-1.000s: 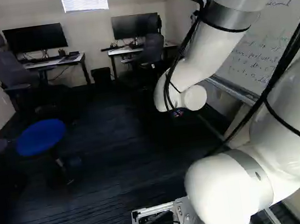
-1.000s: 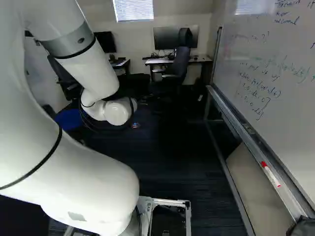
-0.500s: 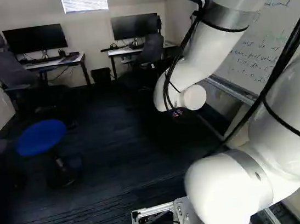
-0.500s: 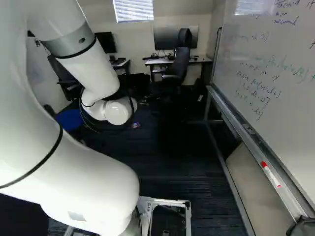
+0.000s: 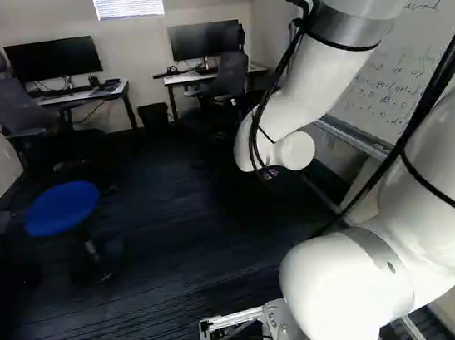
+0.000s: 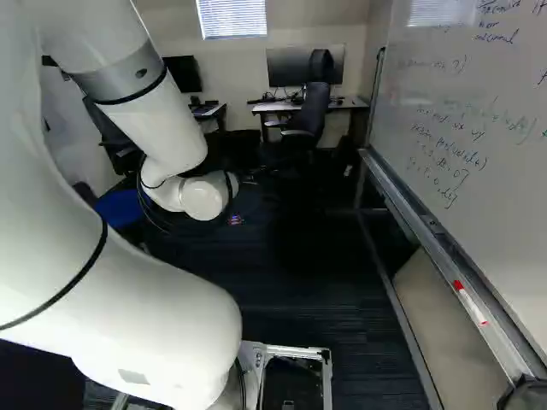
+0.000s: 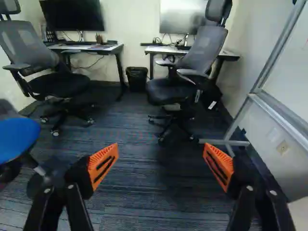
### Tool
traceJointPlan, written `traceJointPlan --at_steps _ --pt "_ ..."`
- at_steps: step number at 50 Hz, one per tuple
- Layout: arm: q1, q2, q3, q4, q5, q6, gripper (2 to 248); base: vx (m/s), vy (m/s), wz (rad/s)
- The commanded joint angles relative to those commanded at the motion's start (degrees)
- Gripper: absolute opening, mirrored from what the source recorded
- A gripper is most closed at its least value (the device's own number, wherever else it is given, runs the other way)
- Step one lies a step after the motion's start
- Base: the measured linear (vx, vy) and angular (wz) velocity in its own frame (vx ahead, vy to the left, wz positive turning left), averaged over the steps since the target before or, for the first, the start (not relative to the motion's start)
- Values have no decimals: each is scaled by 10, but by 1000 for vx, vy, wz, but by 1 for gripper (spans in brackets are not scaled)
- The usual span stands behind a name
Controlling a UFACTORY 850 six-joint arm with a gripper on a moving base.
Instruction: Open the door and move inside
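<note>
The door shows in no view, so its state and place cannot be told; with the desks point(image 7: 91, 47) and whiteboard point(image 6: 461, 128) ahead, opening and entry look largely done, perhaps only a little driving left; the arm point(image 5: 313, 83) reaches forward, bent at its far joints; the gripper point(image 7: 160, 153) points ahead, short of the desks' front edges, fingers spread wide, gripping nothing.

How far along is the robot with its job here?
Getting inside looks done: the robot appears to be in the room, with a desk and office chair ahead and no door in view. Nothing is in hand: the pincer is open and empty. What's left may be driving further in; I can't tell.
</note>
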Motion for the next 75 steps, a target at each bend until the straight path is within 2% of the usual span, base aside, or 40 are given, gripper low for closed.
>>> traceJointPlan --at_steps 40,75 --pt "-20 39 87 33 36 0 247 0 0 0" --pt "-24 49 108 40 44 0 247 0 0 0"
